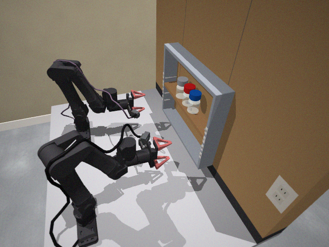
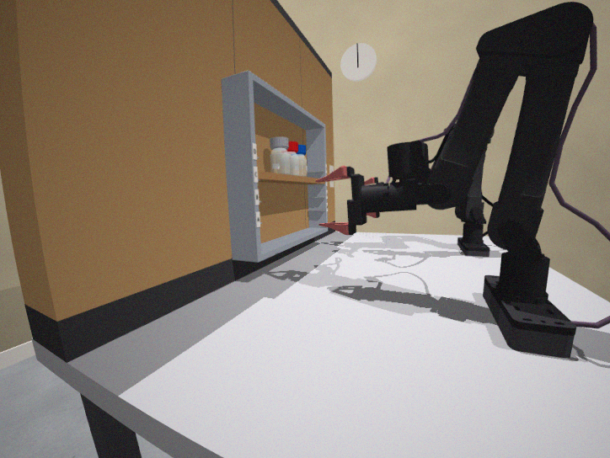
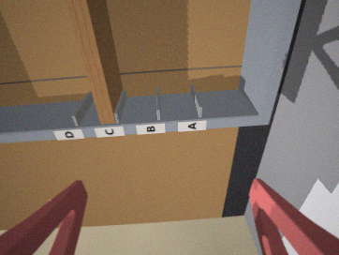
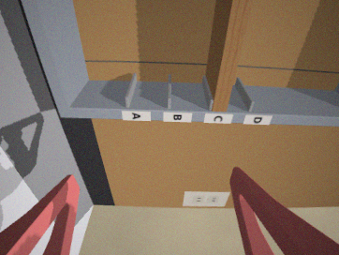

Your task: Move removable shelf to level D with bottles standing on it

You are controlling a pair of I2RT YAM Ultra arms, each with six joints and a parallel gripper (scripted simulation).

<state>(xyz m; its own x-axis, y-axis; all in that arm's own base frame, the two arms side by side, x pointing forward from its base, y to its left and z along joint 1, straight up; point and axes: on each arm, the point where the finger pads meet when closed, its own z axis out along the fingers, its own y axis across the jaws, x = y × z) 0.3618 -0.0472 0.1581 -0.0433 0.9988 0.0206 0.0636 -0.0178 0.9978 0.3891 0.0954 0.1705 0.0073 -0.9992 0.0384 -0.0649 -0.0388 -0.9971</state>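
The grey wall rack hangs on the brown wall. The wooden removable shelf sits in slot C. On it stand three bottles with a grey cap, a red cap and a blue cap. My left gripper is open and empty in front of the rack's far end. My right gripper is open and empty in front of its near end. The left wrist view shows the shelf's edge in slot C beside label D. The right wrist view shows the same shelf and label D.
The rack's side carries slots labelled A to D, with D beyond the shelf. A wall socket sits low on the wall past the rack. A dark ledge runs along the wall's foot. A clock hangs on the beige wall.
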